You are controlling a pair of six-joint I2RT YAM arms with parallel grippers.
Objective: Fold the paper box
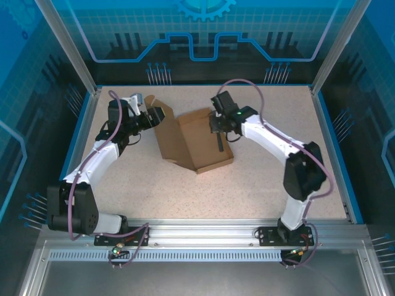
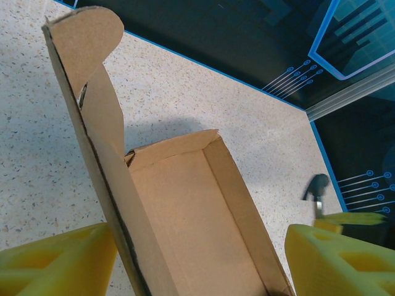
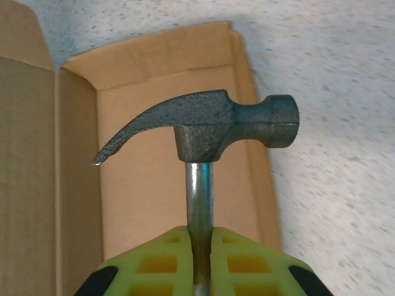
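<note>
The paper box (image 1: 185, 145) is brown corrugated cardboard lying half folded at mid-table, with one long flap standing up. In the left wrist view the box (image 2: 185, 203) runs between my yellow fingers (image 2: 55, 262). My left gripper (image 2: 200, 265) is open and is over its far left end, by the upright flap with the rounded tab. In the top view the left gripper (image 1: 155, 116) sits at the box's left corner. My right gripper (image 3: 200, 246) is shut on the steel shank of a small hammer (image 3: 210, 126), held above the box floor (image 3: 142, 185). From above, the right gripper (image 1: 219, 126) and hammer (image 1: 220, 143) hang over the box's right part.
The speckled table (image 1: 271, 185) has a blue border and dark walls behind it. Metal posts stand at the back corners. An aluminium rail (image 1: 203, 231) with both arm bases runs along the near edge. The hammer's black end (image 2: 318, 187) shows over the right part of the box.
</note>
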